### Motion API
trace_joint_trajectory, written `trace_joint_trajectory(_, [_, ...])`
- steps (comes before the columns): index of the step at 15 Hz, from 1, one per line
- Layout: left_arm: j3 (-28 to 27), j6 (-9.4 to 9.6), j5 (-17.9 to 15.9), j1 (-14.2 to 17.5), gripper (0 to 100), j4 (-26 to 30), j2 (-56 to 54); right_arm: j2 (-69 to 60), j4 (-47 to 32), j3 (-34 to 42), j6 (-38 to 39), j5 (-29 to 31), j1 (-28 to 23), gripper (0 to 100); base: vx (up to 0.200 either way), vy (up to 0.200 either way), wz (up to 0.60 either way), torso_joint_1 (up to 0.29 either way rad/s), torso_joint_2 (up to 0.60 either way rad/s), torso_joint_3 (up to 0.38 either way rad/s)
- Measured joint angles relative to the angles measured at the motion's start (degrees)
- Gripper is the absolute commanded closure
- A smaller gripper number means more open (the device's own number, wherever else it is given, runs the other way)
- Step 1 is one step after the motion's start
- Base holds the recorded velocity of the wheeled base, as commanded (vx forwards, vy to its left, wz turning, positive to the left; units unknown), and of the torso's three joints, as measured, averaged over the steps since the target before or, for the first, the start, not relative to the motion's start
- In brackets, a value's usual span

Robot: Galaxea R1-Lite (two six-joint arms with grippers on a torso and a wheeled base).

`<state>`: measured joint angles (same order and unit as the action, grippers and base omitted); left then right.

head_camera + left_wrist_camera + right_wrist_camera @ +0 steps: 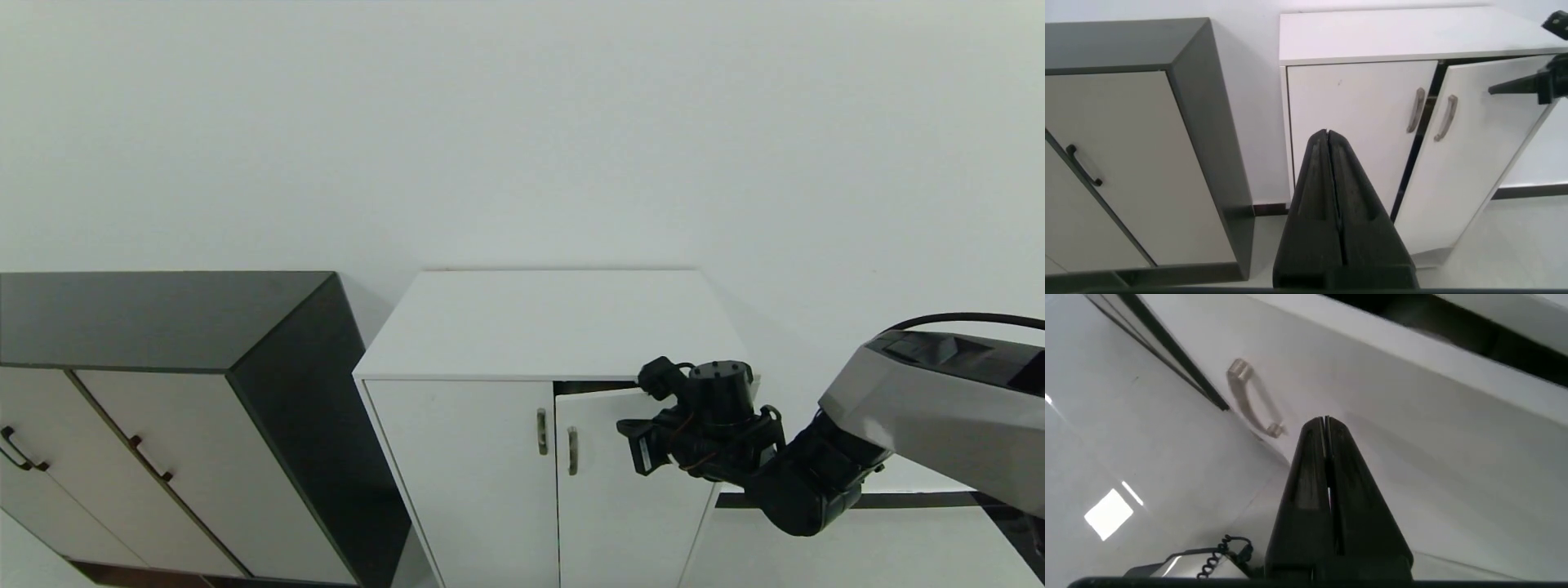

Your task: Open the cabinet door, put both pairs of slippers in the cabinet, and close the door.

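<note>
At the right door, ajar, the right gripper is clenched empty, so probably only closing is left; whether slippers lie inside, I cannot tell.

a white cabinet stands against the wall. its left door sits flush. its right door is slightly ajar, with a dark gap along the top. the right gripper is at that door's upper face, near its handle. a dark cabinet stands just left.
</note>
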<state>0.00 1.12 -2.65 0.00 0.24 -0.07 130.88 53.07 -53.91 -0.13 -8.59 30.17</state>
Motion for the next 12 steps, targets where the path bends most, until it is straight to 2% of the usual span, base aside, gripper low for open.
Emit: trace_joint_trajectory(12, [0.00, 0.00, 0.00, 0.00, 100, 0.02, 0.00, 2.23, -4.86, -6.05, 0.06, 0.01, -2.28, 100, 0.000, 0.000, 0.00, 0.000, 0.00, 0.000])
